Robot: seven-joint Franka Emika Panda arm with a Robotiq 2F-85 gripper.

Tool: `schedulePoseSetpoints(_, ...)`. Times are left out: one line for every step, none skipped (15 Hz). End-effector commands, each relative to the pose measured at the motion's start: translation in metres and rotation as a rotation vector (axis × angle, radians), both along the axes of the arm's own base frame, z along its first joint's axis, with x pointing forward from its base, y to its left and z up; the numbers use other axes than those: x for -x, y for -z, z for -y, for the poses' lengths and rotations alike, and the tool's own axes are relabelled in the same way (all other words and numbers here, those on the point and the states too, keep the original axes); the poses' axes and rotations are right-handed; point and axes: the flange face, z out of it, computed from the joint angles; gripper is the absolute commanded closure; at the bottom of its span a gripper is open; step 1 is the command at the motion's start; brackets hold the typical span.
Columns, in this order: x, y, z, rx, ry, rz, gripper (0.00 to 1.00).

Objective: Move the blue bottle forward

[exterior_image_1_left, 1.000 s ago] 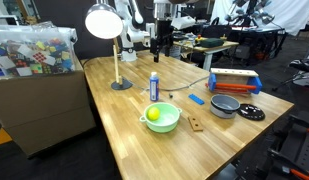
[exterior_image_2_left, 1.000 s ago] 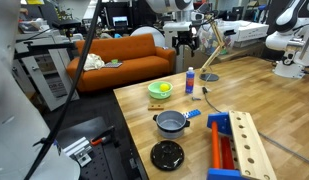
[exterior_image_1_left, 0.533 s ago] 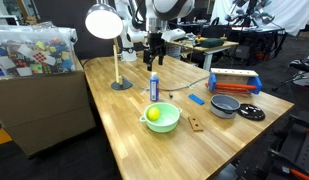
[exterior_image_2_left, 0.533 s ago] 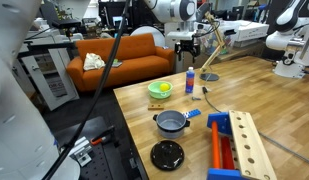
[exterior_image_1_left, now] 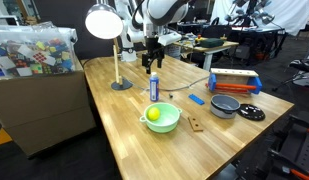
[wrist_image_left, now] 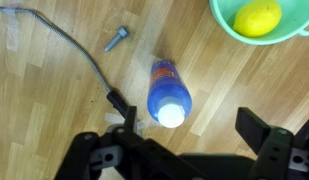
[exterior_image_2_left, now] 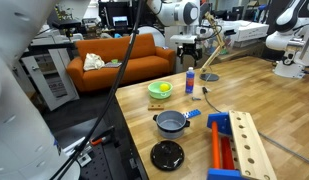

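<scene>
The blue bottle (exterior_image_1_left: 153, 87) stands upright on the wooden table (exterior_image_1_left: 134, 125), just behind the green bowl (exterior_image_1_left: 162, 118); it also shows in an exterior view (exterior_image_2_left: 190, 80). My gripper (exterior_image_1_left: 150, 62) hangs just above the bottle's white top, also seen in an exterior view (exterior_image_2_left: 189, 58). In the wrist view I look straight down on the bottle (wrist_image_left: 169, 93). My gripper (wrist_image_left: 184, 135) is open and empty. Its fingers sit at the lower edge of the frame, and the bottle's top lies between them, nearer the left finger.
The green bowl (wrist_image_left: 256, 28) holds a yellow lemon (wrist_image_left: 257, 16). A desk lamp (exterior_image_1_left: 104, 25) stands at the back, its cable (wrist_image_left: 89, 62) running by the bottle. A grey pot (exterior_image_1_left: 225, 105), its black lid (exterior_image_1_left: 251, 113), a flat blue piece (exterior_image_1_left: 197, 99) and a red-blue wooden rack (exterior_image_1_left: 234, 81) lie to one side.
My gripper has moved sideways and down from behind the bottle to just above its top. The bottle has not moved.
</scene>
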Motion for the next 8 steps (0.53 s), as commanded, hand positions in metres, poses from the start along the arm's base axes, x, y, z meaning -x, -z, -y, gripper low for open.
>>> schedulePoseSetpoints(0.000, -0.001, -0.001, 0.001, 0.000, -0.002, 0.00)
schedulePoseSetpoints(0.000, -0.001, -0.001, 0.002, 0.000, -0.003, 0.00)
schedulePoseSetpoints(0.000, -0.001, -0.001, 0.002, 0.000, -0.004, 0.00)
schedulePoseSetpoints(0.000, -0.001, 0.000, 0.003, 0.000, -0.004, 0.00)
schedulePoseSetpoints(-0.003, 0.000, 0.003, 0.005, 0.015, 0.018, 0.00)
schedulePoseSetpoints(-0.005, 0.004, 0.007, 0.012, 0.028, 0.019, 0.00)
schedulePoseSetpoints(-0.007, 0.009, 0.012, 0.021, 0.033, 0.015, 0.00)
schedulePoseSetpoints(-0.009, 0.014, 0.016, 0.033, 0.039, 0.014, 0.00)
